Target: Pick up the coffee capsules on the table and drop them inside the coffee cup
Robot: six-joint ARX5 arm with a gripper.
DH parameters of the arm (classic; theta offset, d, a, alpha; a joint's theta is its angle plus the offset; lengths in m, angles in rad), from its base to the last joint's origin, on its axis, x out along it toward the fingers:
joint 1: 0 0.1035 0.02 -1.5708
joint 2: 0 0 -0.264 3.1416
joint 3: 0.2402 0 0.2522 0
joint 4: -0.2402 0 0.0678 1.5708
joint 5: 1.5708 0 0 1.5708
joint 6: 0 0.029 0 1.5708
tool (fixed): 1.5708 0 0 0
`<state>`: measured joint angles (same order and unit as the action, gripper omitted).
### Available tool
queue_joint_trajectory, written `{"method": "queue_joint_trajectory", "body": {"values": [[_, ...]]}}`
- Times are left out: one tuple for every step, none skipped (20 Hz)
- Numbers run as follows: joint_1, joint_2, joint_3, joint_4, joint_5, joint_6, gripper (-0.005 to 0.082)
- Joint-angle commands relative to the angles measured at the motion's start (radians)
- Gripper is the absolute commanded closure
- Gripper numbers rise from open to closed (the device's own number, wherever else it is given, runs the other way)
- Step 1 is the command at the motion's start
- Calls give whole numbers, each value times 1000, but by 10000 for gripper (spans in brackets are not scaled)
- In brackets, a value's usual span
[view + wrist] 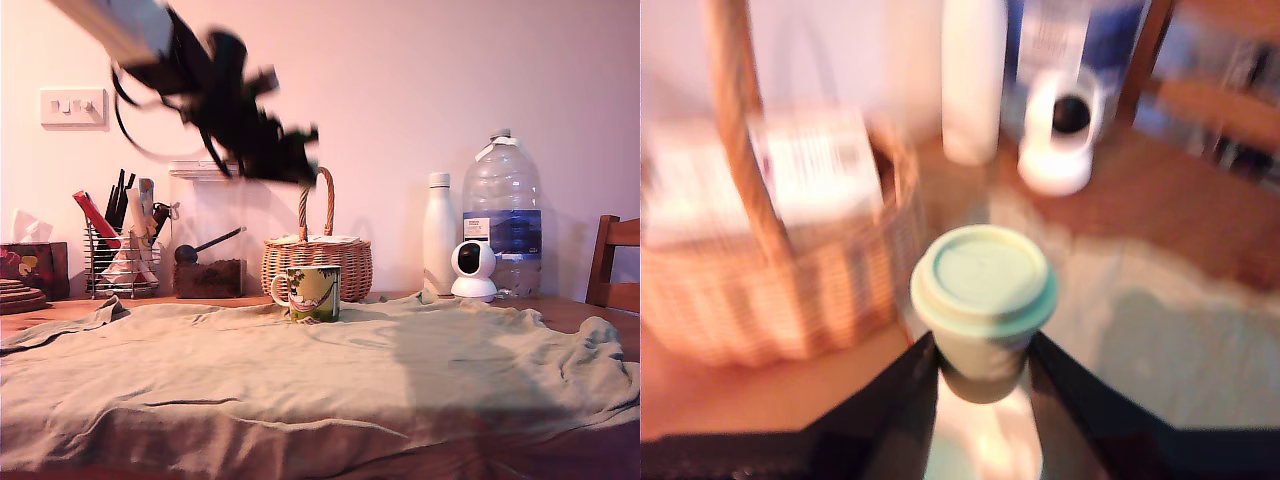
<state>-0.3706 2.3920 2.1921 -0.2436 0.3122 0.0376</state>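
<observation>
arm is raised high at the exterior view's upper left, blurred, with the gripper [300,150] in the air above the wicker basket [317,265] and up to the exterior view's left of the coffee cup [314,292]. wrist view shows the coffee capsule [983,297] wedged between the two black fingers [895,400], closed onto its lower tapered body, pale green lid facing the camera, capsule off the cloth. capsule itself can't be made out in the exterior view, too small and blurred there

coffee cup stands upright on the olive-beige cloth [300,380] that drapes the tabletop [580,310], just in front of the basket, handle toward the exterior view's left. cup is partly seen in the wrist view, blurred at the bottom between the fingers

behind, along the wall in the exterior view: wire utensil rack [120,255] at the left, dark box with a scoop [208,275], then basket, white bottle [438,235], small white camera [474,270], big clear water jug [502,210], wooden chair [612,265] at far right. light switch [72,106] on the wall upper left

wrist view is motion blurred; basket [770,260], white bottle [975,80] and white camera [1060,135] show beyond the capsule
</observation>
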Motion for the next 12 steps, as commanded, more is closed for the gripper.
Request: {"method": "queue_joint_trajectory", "body": {"values": [[2,68,45,-44,-6,9,606],[2,84,72,-75,-7,10,606],[2,96,85,-94,-8,16,606],[2,103,87,-99,-15,16,606],[2,105,87,-105,-20,17,606],[2,109,87,-107,-22,17,606],[2,114,87,-108,-27,18,606],[2,116,87,-112,-31,19,606],[2,116,87,-117,-33,19,606],[2,116,87,-120,-32,23,605],[1,116,87,-118,-32,23,604],[1,116,87,-115,-32,24,604]]}}
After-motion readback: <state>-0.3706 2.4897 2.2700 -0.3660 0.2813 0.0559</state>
